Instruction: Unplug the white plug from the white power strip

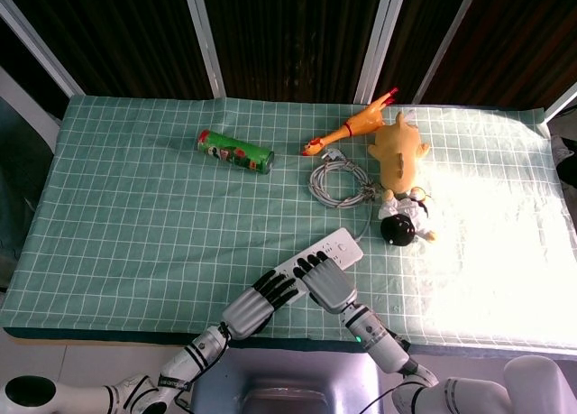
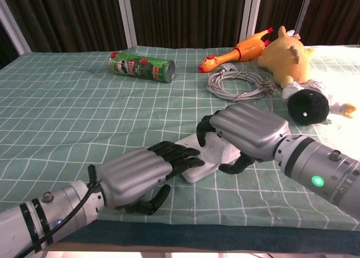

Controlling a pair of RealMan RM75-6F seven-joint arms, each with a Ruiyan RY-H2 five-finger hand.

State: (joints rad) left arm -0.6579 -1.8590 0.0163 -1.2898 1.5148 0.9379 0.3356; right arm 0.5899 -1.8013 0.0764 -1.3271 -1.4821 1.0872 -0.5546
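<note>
Left hand (image 2: 138, 171) flat, fingers together, pressing near end of white power strip (image 1: 332, 249). Right hand (image 2: 247, 131) curled over strip's middle, fingers and thumb gripping something; white plug hidden beneath, cannot tell. Beyond strip: green can (image 1: 235, 151) far left, coiled cable (image 1: 341, 179), rubber chicken (image 1: 350, 125), plush toy (image 1: 398, 152).

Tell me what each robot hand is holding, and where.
Both are on the white power strip: left robot hand presses its near end, right robot hand wraps the far part. The plug is hidden.
</note>
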